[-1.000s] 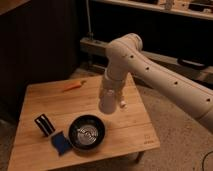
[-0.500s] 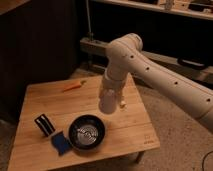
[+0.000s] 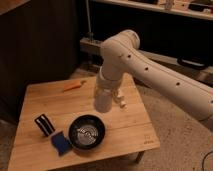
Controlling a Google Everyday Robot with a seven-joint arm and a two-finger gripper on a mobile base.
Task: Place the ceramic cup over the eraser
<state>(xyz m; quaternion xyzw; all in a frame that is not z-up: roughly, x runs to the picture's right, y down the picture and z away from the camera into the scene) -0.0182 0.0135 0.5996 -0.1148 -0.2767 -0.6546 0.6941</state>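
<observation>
The eraser (image 3: 44, 124), a small black block with white stripes, stands near the left front of the wooden table (image 3: 130, 130). My gripper (image 3: 107, 101) hangs at the end of the white arm over the table's middle. It is above and just behind the black pan, to the right of the eraser and well apart from it. I cannot make out the white ceramic cup as separate from the white end of the arm. No cup stands on the table.
A black pan (image 3: 86, 132) sits at the front centre. A blue pad (image 3: 60, 143) lies beside it, just in front of the eraser. An orange carrot-like object (image 3: 74, 86) lies at the back. The arm comes in from the right. Dark shelving stands behind.
</observation>
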